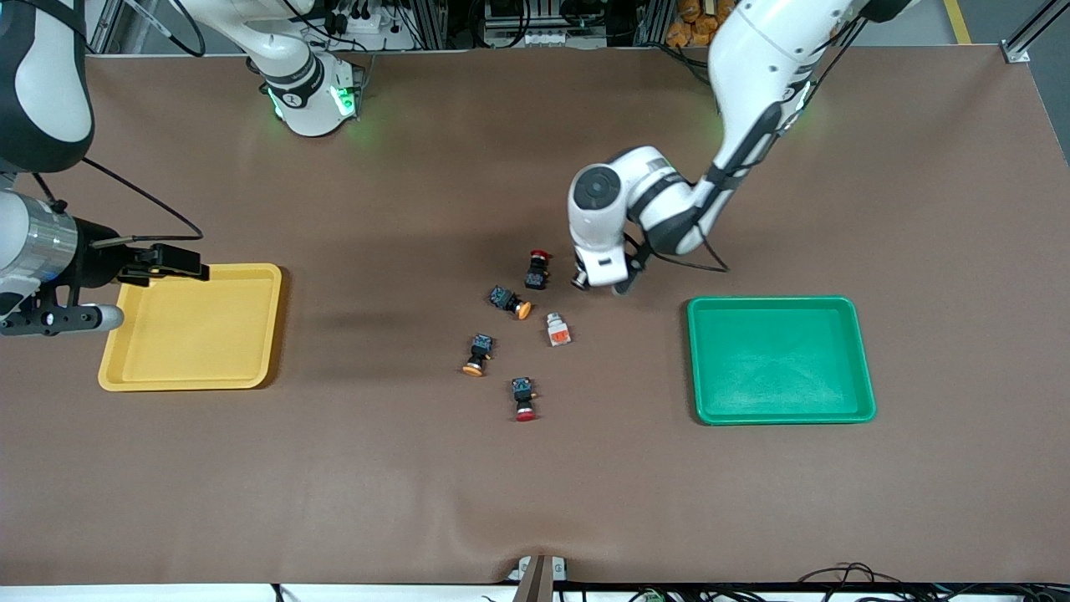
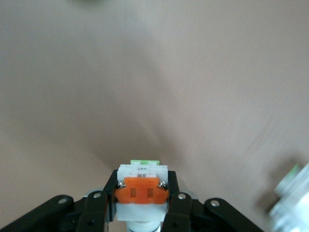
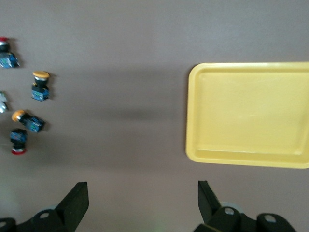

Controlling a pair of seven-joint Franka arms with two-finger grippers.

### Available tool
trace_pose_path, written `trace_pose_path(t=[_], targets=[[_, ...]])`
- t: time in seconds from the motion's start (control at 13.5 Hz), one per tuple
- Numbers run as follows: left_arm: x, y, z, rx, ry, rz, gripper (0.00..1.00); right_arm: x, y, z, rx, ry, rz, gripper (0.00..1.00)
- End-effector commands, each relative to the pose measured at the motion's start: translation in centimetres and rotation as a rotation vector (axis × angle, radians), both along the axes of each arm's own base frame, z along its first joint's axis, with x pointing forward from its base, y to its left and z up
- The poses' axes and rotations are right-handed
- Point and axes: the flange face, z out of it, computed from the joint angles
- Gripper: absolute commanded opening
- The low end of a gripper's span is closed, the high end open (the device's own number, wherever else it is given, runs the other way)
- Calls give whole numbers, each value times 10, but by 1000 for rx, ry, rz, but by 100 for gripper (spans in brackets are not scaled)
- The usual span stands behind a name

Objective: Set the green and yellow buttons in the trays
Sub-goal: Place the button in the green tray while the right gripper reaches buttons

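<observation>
Front view, left gripper (image 1: 603,284): hanging just above the counter (image 1: 535,502), at the edge of the button cluster toward the left arm's end; jaws hidden here under the wrist
Front view, green tray (image 1: 864,393): lying toward the left arm's end of the counter from that gripper and somewhat nearer the camera; sitting empty
Front view, loose buttons: white-bodied button (image 1: 557,329), two yellow-capped buttons (image 1: 512,302) (image 1: 477,354) and two red-capped buttons (image 1: 537,269) (image 1: 523,399) lying mid-counter, between the trays
Front view, right gripper (image 1: 171,262): moving high up by the yellow tray (image 1: 113,368) rim; that tray sitting empty
Left wrist view, held button (image 2: 141,191): jaws clamping a white-bodied button by its two sides, orange block facing the camera, its long axis running out along the fingers (image 2: 176,205)
Right wrist view, right gripper (image 3: 141,199): jaws spread wide, gripping nothing; yellow tray (image 3: 193,116) lying ahead
Judgement: left arm being the nearer one to the green tray, the carry is heading that way
</observation>
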Motion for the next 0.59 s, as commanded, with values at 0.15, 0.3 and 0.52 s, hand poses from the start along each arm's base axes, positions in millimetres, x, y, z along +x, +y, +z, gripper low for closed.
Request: trace_pose_path(t=[0.15, 0.3, 0.52], targets=[[91, 86, 58, 50, 15, -130, 0, 9, 53, 14, 14, -92, -47, 100], [114, 135, 62, 47, 33, -197, 0, 14, 81, 12, 12, -129, -73, 100], [136, 210, 52, 48, 91, -275, 0, 25, 117, -6, 11, -154, -159, 100]])
